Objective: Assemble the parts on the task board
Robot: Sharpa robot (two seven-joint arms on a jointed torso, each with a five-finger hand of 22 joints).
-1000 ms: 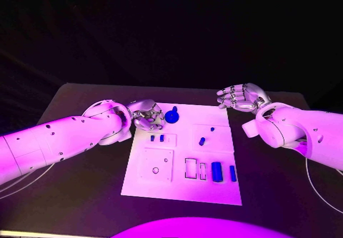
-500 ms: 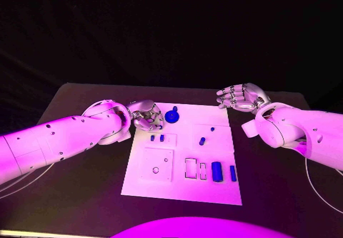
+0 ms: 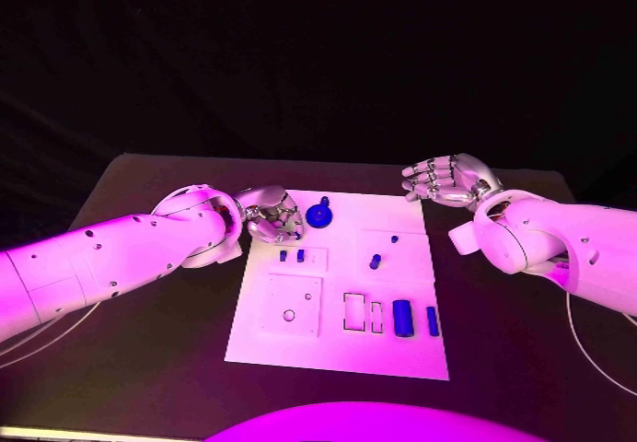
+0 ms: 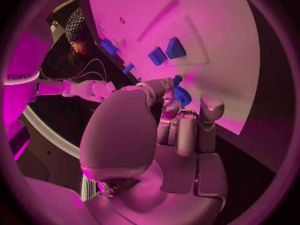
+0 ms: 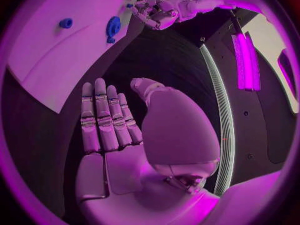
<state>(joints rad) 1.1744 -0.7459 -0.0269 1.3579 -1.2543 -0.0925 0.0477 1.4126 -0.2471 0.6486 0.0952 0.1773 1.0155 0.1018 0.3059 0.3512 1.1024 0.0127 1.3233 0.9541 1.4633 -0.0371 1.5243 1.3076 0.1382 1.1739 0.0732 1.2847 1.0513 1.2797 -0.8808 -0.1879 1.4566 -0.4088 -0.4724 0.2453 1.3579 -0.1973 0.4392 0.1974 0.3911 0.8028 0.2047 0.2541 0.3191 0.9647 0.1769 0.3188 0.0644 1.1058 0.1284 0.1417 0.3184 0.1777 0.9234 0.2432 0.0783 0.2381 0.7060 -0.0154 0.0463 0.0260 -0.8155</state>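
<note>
Task board lies flat in the middle of the black counter, its blue parts spread over the far and near sections. At its far left corner the left hand hangs with fingers curled in close beside the blue gear; from the left wrist view a small blue piece shows at the fingertips, clear of the gear, but I cannot tell whether it is actually held or only touched. The likely trouble is here: a push from the side with no firm pinch could tip or skid the gear off its seat and toward the two small blue blocks just nearer on the board, or shift the whole board on the counter. Further right, the small pegs and the tall blue pieces stand unguarded. The right hand hovers off the board's far right corner, fingers apart and holding nothing, too far off to steady anything.
</note>
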